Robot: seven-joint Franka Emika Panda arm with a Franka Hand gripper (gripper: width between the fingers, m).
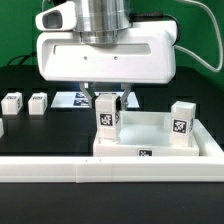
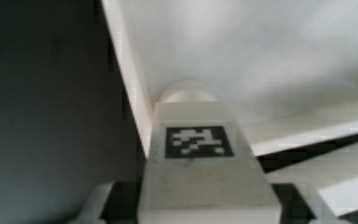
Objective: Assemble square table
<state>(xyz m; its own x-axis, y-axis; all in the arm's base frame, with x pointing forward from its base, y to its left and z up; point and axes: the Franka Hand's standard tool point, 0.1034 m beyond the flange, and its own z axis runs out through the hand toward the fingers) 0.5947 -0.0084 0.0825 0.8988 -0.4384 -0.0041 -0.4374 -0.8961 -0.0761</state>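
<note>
Well off from the claw (image 1: 110, 100), toward the exterior view's left, a loose leg (image 1: 12, 103) and its twin (image 1: 38, 101) lie side by side on the black table (image 1: 40, 135), clear of everything else. Closer in, just behind the claw on that same side, lies the marker board (image 1: 72, 99) (the claw's fingers and the held leg hide part of it).

The claw hangs straight down and is closed on a held leg (image 1: 107, 113), which stands upright with its tag facing out. In the wrist view the fingers (image 2: 108, 205) press against either side of the held leg (image 2: 197, 150), and its far end points at the edge of the tabletop (image 2: 247, 60), right beside the dark table (image 2: 43, 110). I cannot tell whether that end touches the tabletop.

The tabletop (image 1: 175, 152) starts below the claw and spreads away toward the exterior view's right. At its far corner, well apart from the claw, a seated leg (image 1: 182, 121) stands upright. In front of the claw, nearer the camera, the long border wall (image 1: 60, 172) runs across the view.
</note>
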